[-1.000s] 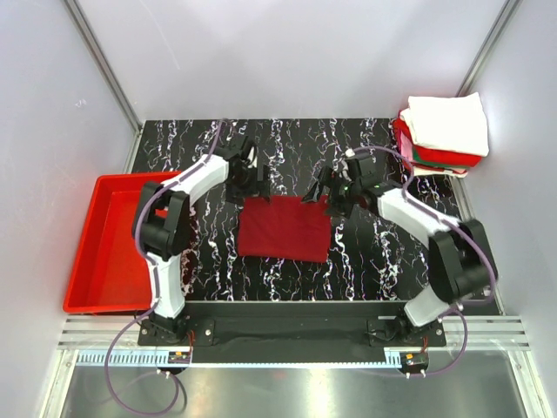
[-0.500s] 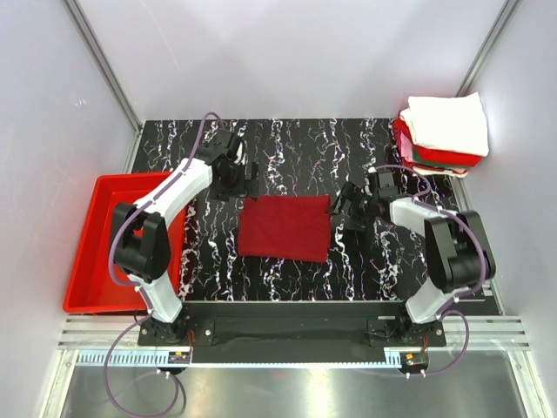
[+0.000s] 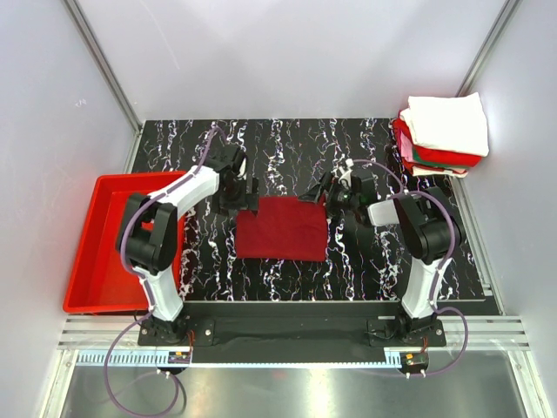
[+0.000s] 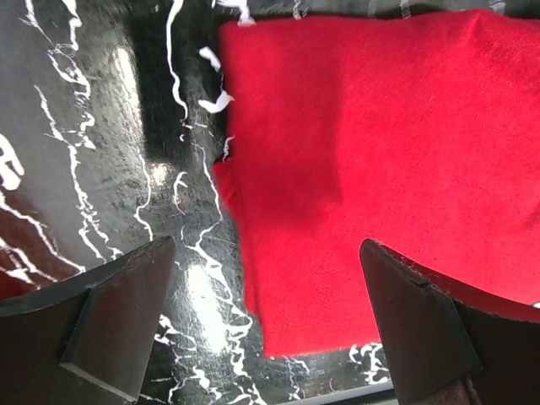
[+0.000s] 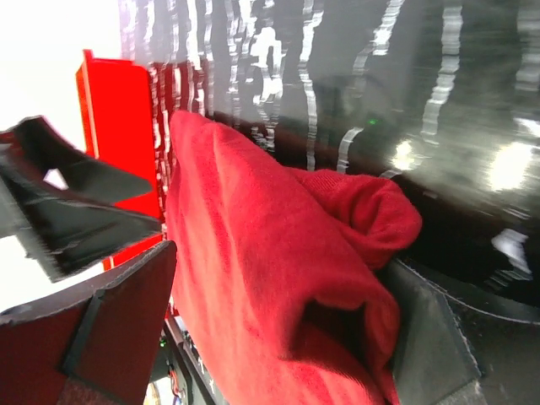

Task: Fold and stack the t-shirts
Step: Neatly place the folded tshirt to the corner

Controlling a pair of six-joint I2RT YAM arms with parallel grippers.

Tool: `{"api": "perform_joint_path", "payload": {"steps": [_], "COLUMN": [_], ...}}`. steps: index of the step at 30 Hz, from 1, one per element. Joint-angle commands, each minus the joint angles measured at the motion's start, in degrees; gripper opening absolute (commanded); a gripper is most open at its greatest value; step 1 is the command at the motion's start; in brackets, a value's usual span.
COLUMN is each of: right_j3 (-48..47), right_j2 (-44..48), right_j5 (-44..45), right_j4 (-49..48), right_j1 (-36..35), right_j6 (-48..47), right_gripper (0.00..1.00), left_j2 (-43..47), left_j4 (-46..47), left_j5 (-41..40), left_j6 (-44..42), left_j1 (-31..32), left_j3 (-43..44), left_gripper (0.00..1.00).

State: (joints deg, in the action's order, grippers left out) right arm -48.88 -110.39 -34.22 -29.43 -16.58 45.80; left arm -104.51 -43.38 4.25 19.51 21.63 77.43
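Most of the job looks done to me: a stack of folded t-shirts point(image 3: 446, 131), a white one on top with red and green edges showing beneath, sits at the far right corner of the tabletop point(image 3: 287, 144), and a red tray point(image 3: 94, 252) stands off to the left. What's left is the maroon t-shirt point(image 3: 283, 228), lying flat in the middle as a neat rectangle, well apart from the stack; I'd say it wants either one more fold or simply carrying over. The left pincer point(image 3: 240, 190) hangs low at its far left corner, fingers spread wide over the shirt's edge, gripping nothing. The right pincer point(image 3: 328, 193) is at the far right corner, fingers likewise apart, with a bunched bit of cloth between them but not pinched
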Motion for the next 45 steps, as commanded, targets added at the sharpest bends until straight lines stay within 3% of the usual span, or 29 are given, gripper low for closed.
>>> {"api": "perform_joint_path", "payload": {"steps": [1, 6, 10, 13, 18, 20, 23, 27, 34, 37, 45], "right_j3": [3.88, 5.64, 7.04, 8.80, 8.99, 8.46, 7.93, 5.83, -9.81, -16.93, -31.43], "right_j2": [-6.77, -7.47, -7.56, -6.60, -3.44, -3.34, -4.74, -1.61, 12.55, 15.19, 15.38], "right_j5": [3.11, 0.82, -0.93, -3.22, -0.33, 0.99, 0.21, 0.11, 15.99, 21.10, 33.50], "right_j4": [6.06, 0.87, -1.77, -4.40, 0.59, 2.45, 1.23, 3.22, 43.34, 52.68, 64.49], "right_j1": [-2.23, -2.23, -2.23, -2.67, -4.86, -5.91, -6.27, -6.36, -5.40, -3.12, 1.81], "right_j6": [0.52, 2.10, 2.63, 2.28, -1.58, -2.20, -1.95, -4.21, -26.01, -31.73, -43.76], "right_gripper": [1.00, 0.90, 0.69, 0.66, 0.54, 0.44, 0.00, 0.00, 0.00, 0.00, 0.00], "left_j2": [-1.92, -5.09, -4.39, -3.33, -3.86, -3.34, -0.97, 4.64, 21.52, 27.85, 32.00], "left_j4": [3.38, 4.53, 4.88, 4.00, 3.21, 2.95, 1.54, -1.53, -3.74, -2.25, 3.65], "left_j5": [-1.70, -1.26, -0.56, -0.56, -0.12, 0.32, 1.11, 1.99, 1.73, 0.50, -2.49], "left_j6": [0.71, 1.06, 1.15, 0.62, -0.17, -0.08, -0.08, -0.78, -2.45, -3.16, -3.69], "left_j1": [-0.01, -0.09, -0.09, -0.09, -0.53, -0.71, -0.80, -0.80, -0.80, -0.80, -0.80], "left_j3": [-1.84, -2.63, -2.81, -2.02, -0.61, -0.35, 0.88, 2.37, -5.43, -11.23, -21.09], "left_gripper": [0.99, 0.99, 0.99, 0.99, 0.99, 0.99, 0.99, 0.99, 0.99, 0.99, 0.99]}}
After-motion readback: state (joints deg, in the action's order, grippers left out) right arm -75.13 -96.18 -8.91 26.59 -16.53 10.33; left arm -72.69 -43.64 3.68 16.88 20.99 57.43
